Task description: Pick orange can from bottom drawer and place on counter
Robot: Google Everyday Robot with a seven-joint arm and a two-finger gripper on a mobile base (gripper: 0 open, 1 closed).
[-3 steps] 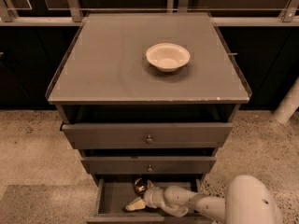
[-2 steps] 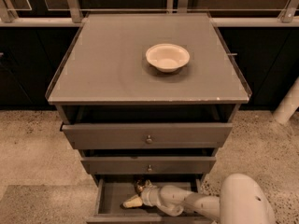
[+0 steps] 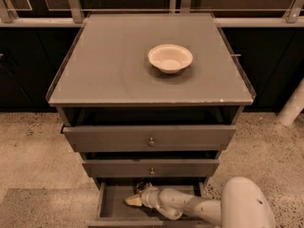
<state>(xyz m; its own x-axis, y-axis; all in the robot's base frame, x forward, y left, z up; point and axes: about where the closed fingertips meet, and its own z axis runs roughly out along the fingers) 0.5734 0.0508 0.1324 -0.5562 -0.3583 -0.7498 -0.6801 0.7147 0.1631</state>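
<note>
The can (image 3: pixel 141 187) sits in the bottom drawer (image 3: pixel 111 207), toward its back and partly under the drawer above. It looks upright, though the shadow there leaves me unsure of its long axis. My gripper (image 3: pixel 134 199) is inside the same drawer, just in front and slightly left of the can, and the jaws are still mostly open, not yet gripping it, though I cannot tell whether they are closing. The one arm (image 3: pixel 187 205) reaches in from the right. I count one can, one bowl (image 3: pixel 170 58) on the bench (image 3: pixel 104 75), and three drawers.
</note>
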